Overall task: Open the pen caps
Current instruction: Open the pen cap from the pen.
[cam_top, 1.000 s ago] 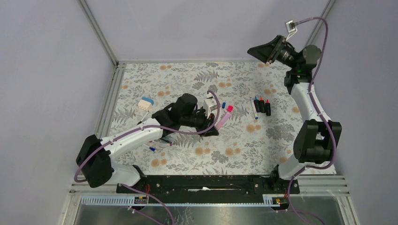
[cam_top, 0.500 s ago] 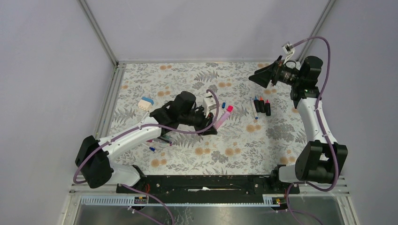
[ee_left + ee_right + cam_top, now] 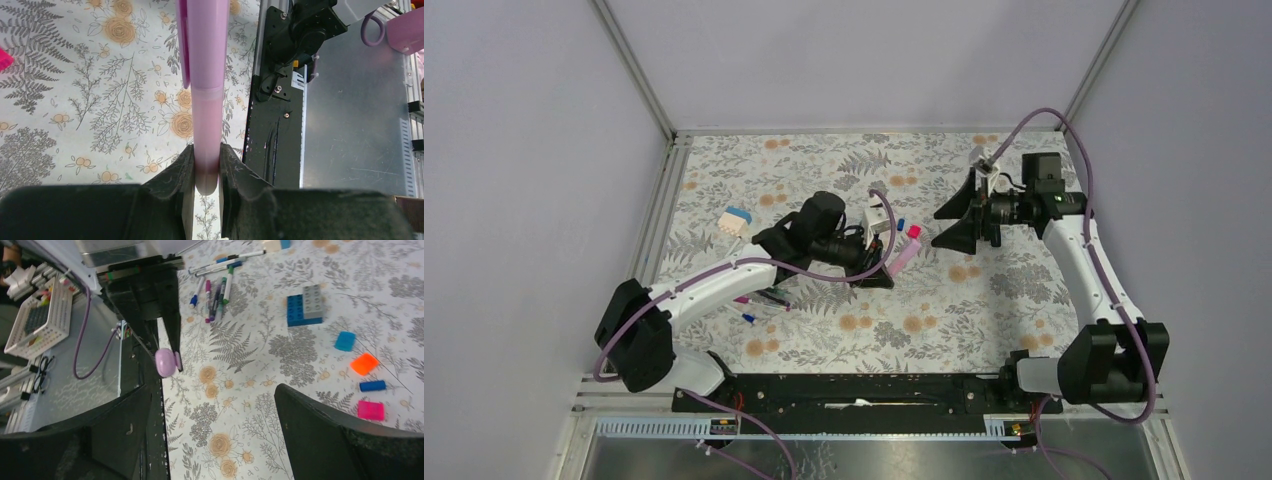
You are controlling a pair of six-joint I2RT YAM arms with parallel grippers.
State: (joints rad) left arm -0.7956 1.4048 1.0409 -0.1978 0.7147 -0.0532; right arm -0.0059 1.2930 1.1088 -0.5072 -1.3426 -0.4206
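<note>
Fingers (image 3: 182, 170) of the left gripper (image 3: 206, 148) are clamped on the tail of a lilac plastic highlighter (image 3: 207, 120), held above the flower-printed tablecloth (image 3: 75, 100). This leaves its lilac clip-sided cap (image 3: 202, 40) sticking out free. That looks deliberate: the capped end points toward the right gripper (image 3: 944, 228), whose jaws stand spread wide, holding nothing, near the highlighter but apart from it. It seems lined up to close around the cap and pull while the left one anchors the barrel. Four loose plastic caps, light blue (image 3: 345, 340), orange (image 3: 364, 363), pink (image 3: 371, 410) and slim dark blue (image 3: 372, 386), lie on the cloth near a blue-and-grey brick block (image 3: 305, 305). They are already off their pens and out of the working line.
</note>
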